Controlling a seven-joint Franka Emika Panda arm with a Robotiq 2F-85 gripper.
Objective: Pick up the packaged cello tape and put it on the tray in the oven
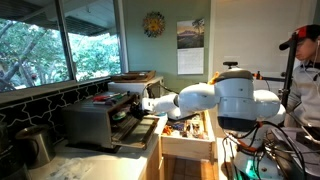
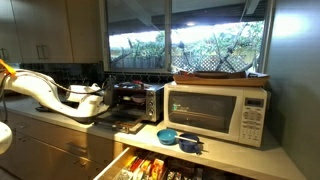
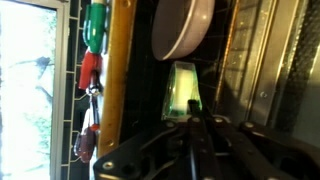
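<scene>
Noted tape pack gripped by near edge in closed jaws, at oven mouth; judged light, glossy, likely slippery; advised grip over stiff roll, not soft film.

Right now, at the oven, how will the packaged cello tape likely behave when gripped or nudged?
Probably light: the packaged cello tape is small and light glows through it. Likely fairly stiff, since it sticks straight out from the pincer without drooping. Its glossy-looking wrap might slip if nudged.
</scene>
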